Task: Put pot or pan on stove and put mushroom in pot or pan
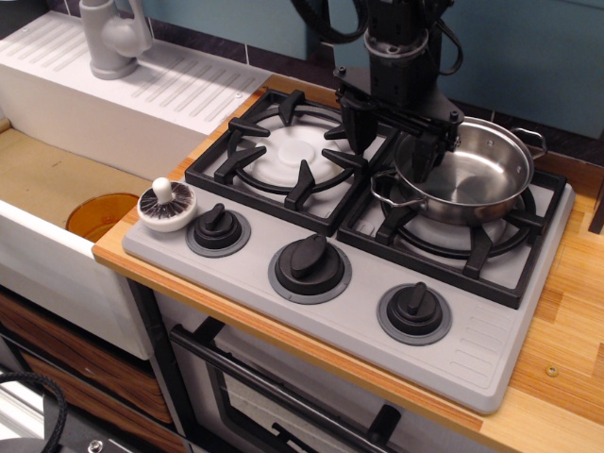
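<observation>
a steel pan [469,173] with two loop handles is sitting on the right-hand black grate of a grey two-burner stove [491,349], which is resting on a wooden desk [566,377]. the black pincer [387,140] is hanging from above at the pan's left rim, its two fingers spread wide and gripping nothing: one finger is standing over the gap between the two grates, the other is reaching down just inside the pan's near-left edge. whether that finger is touching the metal cannot be told. the mushroom [167,205], white cap down and stubby stem pointing up, is lying at the stove's front-left corner, just beside the leftmost of three black knobs [218,227], well apart from the pincer and the pan. a white sink [57,217] is showing at the left.
</observation>
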